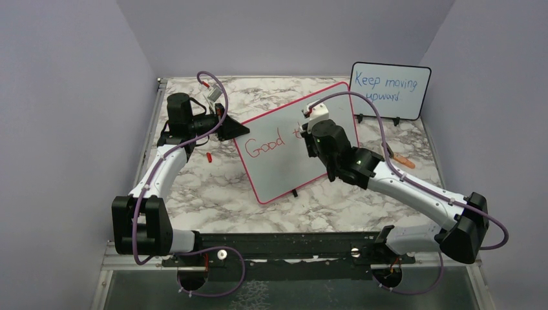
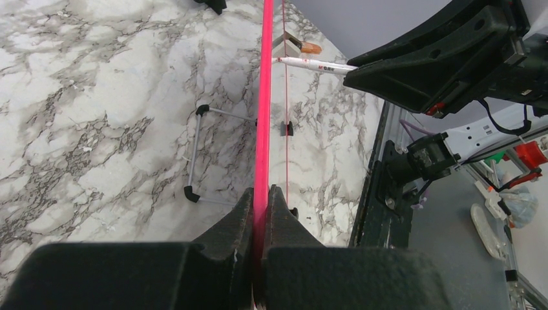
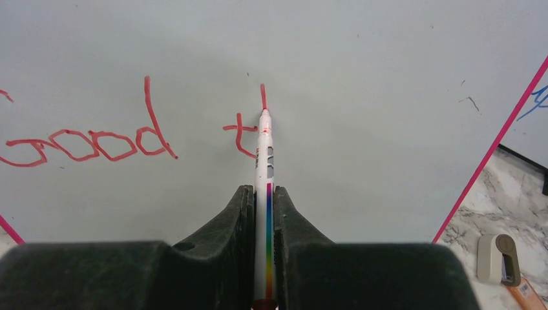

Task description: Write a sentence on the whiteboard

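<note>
The whiteboard [image 1: 284,169], white with a thin red-pink frame, stands tilted mid-table. My left gripper [image 1: 240,129] is shut on its left edge; in the left wrist view the pink frame [image 2: 263,97] runs straight between the jaws of that gripper [image 2: 261,194]. The sentence [image 1: 266,143] reads "Good t" in red. My right gripper [image 3: 263,194] is shut on a white marker [image 3: 265,155] with a rainbow stripe. The marker's red tip touches the board at the foot of a short new stroke [image 3: 263,97], just right of the "t" [image 3: 240,132]. "Good" [image 3: 90,142] lies further left.
A smaller black-framed board [image 1: 389,89] with blue writing stands at the back right. A small red cap [image 1: 209,157] lies left of the whiteboard and an orange item [image 1: 402,161] to its right. A grey-white block [image 3: 497,258] rests on the marble. Grey walls enclose the table.
</note>
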Robot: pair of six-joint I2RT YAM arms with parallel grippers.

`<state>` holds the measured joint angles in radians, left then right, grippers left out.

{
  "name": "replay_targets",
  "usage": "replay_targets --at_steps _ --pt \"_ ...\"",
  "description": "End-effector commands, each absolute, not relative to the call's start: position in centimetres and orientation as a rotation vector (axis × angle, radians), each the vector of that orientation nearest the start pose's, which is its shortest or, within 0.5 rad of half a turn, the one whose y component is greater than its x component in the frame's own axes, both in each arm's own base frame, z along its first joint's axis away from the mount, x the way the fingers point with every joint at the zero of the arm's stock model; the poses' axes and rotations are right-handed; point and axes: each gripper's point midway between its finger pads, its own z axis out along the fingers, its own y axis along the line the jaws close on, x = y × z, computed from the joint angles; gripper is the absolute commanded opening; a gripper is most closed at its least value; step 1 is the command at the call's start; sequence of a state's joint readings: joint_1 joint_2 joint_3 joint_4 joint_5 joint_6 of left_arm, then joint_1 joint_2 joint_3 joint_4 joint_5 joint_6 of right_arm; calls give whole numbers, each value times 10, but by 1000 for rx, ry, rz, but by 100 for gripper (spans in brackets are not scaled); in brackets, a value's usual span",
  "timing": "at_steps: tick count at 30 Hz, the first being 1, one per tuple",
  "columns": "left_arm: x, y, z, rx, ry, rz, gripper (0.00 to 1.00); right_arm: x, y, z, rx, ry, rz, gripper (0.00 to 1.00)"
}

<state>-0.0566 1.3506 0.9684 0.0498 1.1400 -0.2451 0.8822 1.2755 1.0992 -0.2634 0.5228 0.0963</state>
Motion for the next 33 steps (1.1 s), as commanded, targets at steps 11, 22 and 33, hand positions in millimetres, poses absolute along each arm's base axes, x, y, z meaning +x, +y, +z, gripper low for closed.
replay_targets --at_steps 11,22,33 --pt "311 -190 229 669 1832 -1287 0 289 233 215 -472 2012 135 1" --pt "311 -190 228 667 1836 -1289 0 286 231 213 -466 2017 144 1" --pt "311 -190 228 667 1837 -1291 0 297 232 234 -418 1947 138 0"
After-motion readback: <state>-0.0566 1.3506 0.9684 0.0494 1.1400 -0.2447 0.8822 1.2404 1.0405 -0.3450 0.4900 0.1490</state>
